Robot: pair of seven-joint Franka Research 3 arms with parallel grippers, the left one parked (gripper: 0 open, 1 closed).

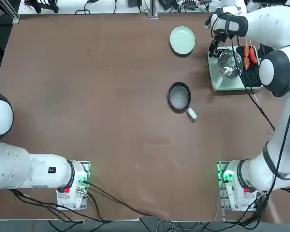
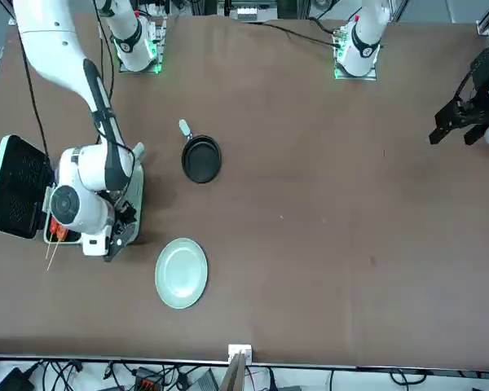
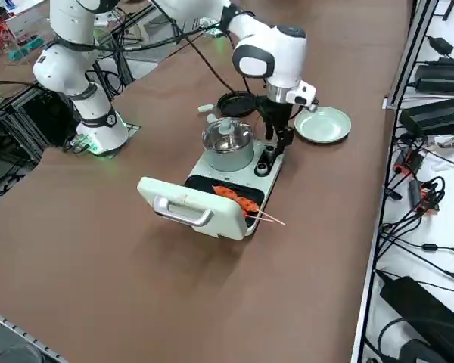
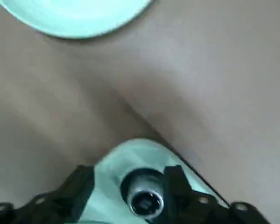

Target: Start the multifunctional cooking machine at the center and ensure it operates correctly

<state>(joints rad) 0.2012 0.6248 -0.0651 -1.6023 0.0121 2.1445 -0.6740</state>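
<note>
The pale mint-green cooking machine [image 1: 227, 85] stands at the table's far right, its lid [image 3: 189, 208] swung open. Its glass-lidded pot [image 3: 227, 144] sits beside the black grill plate, where orange skewered sausages [image 3: 238, 200] lie. My right gripper [image 3: 276, 141] reaches down at the machine's knob end. In the wrist view the gripper [image 4: 130, 186] is open, with its fingers [image 4: 81, 186] on either side of the small dark knob [image 4: 142, 198]. One finger is close against the knob and the other stands a little apart. In the front view my arm hides most of the machine body [image 2: 16, 195].
A round pale green plate [image 1: 182, 39] lies just beyond the machine. A small dark frying pan [image 1: 179, 95] with a white handle sits toward the table's middle. A black cord runs from my right wrist toward my base.
</note>
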